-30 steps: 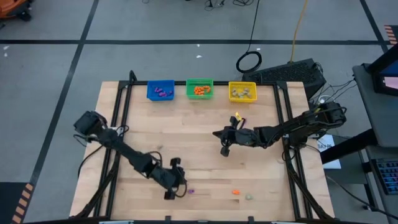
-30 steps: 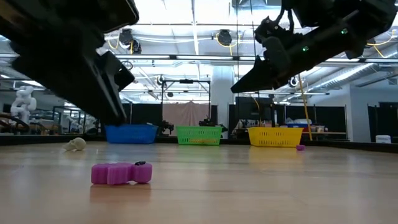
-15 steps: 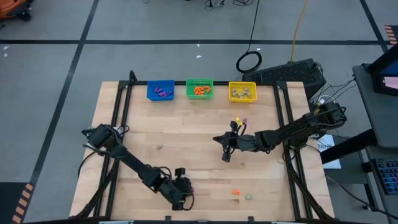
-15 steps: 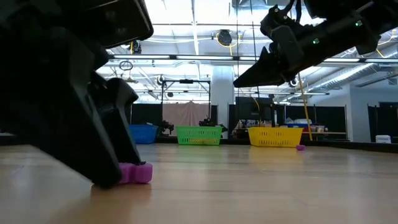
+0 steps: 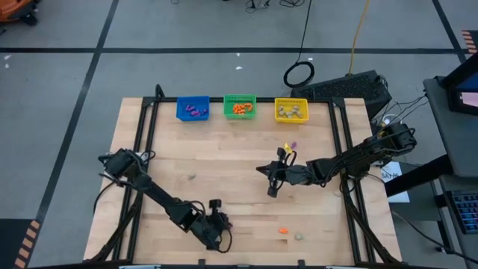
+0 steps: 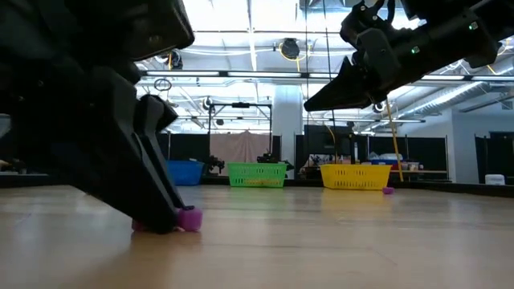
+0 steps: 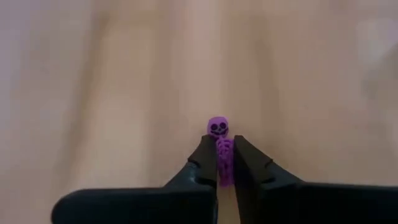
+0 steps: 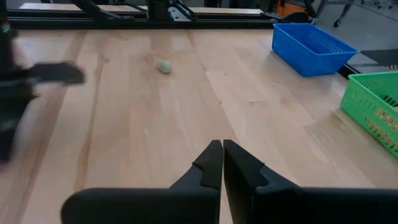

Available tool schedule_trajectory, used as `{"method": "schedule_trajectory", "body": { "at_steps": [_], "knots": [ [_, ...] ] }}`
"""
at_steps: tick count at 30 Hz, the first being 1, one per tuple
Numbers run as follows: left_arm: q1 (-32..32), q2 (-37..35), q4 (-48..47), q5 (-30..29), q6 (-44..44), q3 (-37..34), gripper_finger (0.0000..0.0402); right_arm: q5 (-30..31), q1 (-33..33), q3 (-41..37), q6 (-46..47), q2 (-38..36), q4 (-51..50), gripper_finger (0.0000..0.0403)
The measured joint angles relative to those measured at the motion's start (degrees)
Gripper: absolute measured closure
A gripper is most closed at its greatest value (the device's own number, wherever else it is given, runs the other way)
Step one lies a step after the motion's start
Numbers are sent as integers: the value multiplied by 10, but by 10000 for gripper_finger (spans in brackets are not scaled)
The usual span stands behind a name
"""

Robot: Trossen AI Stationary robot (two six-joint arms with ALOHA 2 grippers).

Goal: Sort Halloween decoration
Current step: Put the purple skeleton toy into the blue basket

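High view: the left gripper (image 5: 222, 228) is sitting low at the bottom middle of the wooden table (image 5: 224, 149), right over the small purple skeleton toy, which is hiding under it here. The right gripper (image 5: 270, 185) is hanging in the middle right, well apart. The blue plastic bin (image 5: 193, 109) with purple bits is waiting at the top of the frame, far from the left gripper.

Low view: the small purple skeleton toy (image 6: 188, 218) is lying on the table at lower left, peeking out beside the dark left fingers (image 6: 152, 185), which are touching it.

Left wrist view: the left fingers are pinching together on the toy's thin body. Its round head is poking out past the fingertips. Its long way is running the same way as the fingers, head pointing away from the wrist.

Right wrist view: the right fingers (image 8: 211, 163) are pressing together with nothing between them, pointing over bare wood.

Next move, my guess: lifting the toy straight up, then going to the blue bin; the left arm is the near one.
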Motion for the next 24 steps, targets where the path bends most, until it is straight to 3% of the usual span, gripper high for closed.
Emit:
{"method": "schedule_trajectory", "body": {
  "at_steps": [7, 12, 17, 24],
  "knots": [
    [40, -97, -159, -88, -9, -3, 391, 0, 0, 0, -6, 0, 2, 403],
    [123, -177, -259, -103, -15, -19, 391, 0, 0, 0, -6, 0, -3, 403],
    [242, -246, -371, -103, 22, -22, 391, 0, 0, 0, -5, 0, -10, 403],
    [462, -315, -390, -35, 139, -21, 392, 0, 0, 0, 5, 0, -20, 403]
  ]
}}
